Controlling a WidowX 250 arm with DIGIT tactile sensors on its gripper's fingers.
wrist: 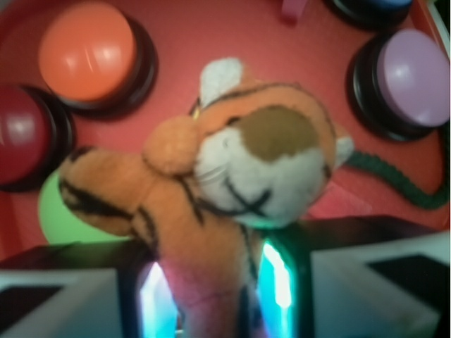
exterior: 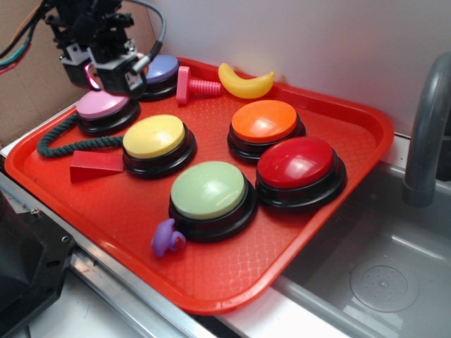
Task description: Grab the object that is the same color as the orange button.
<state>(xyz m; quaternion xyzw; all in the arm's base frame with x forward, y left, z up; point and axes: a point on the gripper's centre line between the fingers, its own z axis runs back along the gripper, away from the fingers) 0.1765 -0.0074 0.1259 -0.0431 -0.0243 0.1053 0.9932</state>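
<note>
In the wrist view the object, a small orange-and-white tiger plush (wrist: 239, 162) with dark stripes, fills the middle of the frame. My gripper (wrist: 215, 296) is shut on its lower body, with a lit finger on each side. In the exterior view the gripper (exterior: 113, 76) hangs raised over the tray's far left corner, above the pink button (exterior: 104, 107), and the plush is hidden behind the fingers there. The orange button (exterior: 265, 120) (wrist: 86, 51) sits on its black base at the back right of the tray, apart from the gripper.
The red tray (exterior: 352, 120) also holds red (exterior: 299, 162), yellow (exterior: 155, 136), green (exterior: 208, 190) and blue (exterior: 162, 70) buttons, a banana (exterior: 245, 83), a pink screw (exterior: 192, 86), a red wedge (exterior: 96, 165), a green rope (exterior: 63, 138) and a purple toy (exterior: 168, 238). A sink (exterior: 380, 282) and faucet (exterior: 423, 134) lie to the right.
</note>
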